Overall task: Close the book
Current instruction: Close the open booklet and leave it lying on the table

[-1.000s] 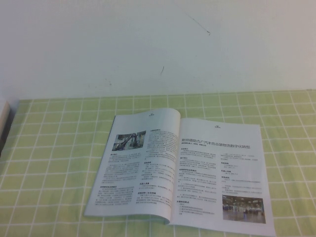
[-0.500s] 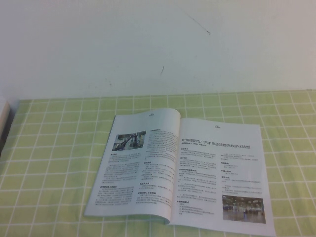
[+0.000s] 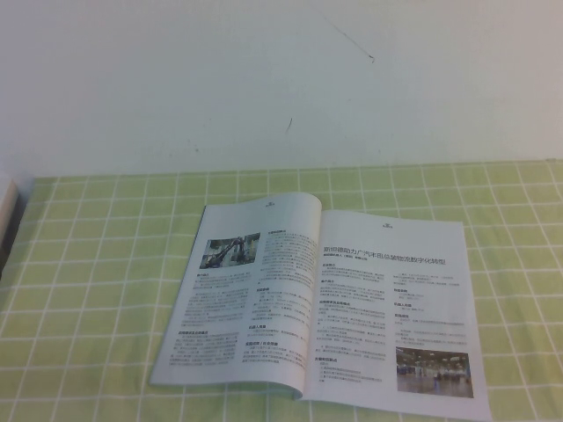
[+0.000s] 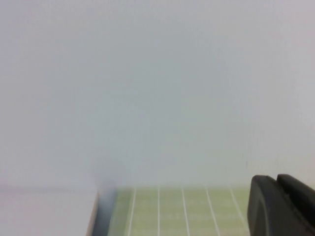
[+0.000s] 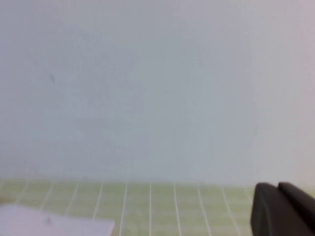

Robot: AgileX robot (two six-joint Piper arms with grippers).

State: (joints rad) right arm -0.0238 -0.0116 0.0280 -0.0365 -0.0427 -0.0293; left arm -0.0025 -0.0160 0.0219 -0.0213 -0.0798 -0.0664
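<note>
Your left gripper (image 4: 283, 206) shows only in its own wrist view, as a dark black piece at the frame's edge. It is raised above the green-and-white checked tablecloth (image 4: 172, 209) and faces the plain white wall (image 4: 157, 88). You cannot tell whether it is wide or narrow. Beside the cloth in that view lies a pale white flat surface (image 4: 47, 214).

Your right gripper (image 5: 283, 209) likewise shows only as a dark black piece in its wrist view, above the same cloth and facing the wall. Here too you cannot tell its state. A white flat corner (image 5: 54, 223) rests on the cloth there; what it is cannot be told.

In the high view, the open white paper book (image 3: 321, 303) lies in the lower centre of the frame, flat on the tablecloth. Both pages face up and carry printed text. The left page arches up near the spine and has a small photo in its upper left. The right page lies flatter, with a photo at its lower right. A white object (image 3: 7, 198) sits at the frame's left edge.
</note>
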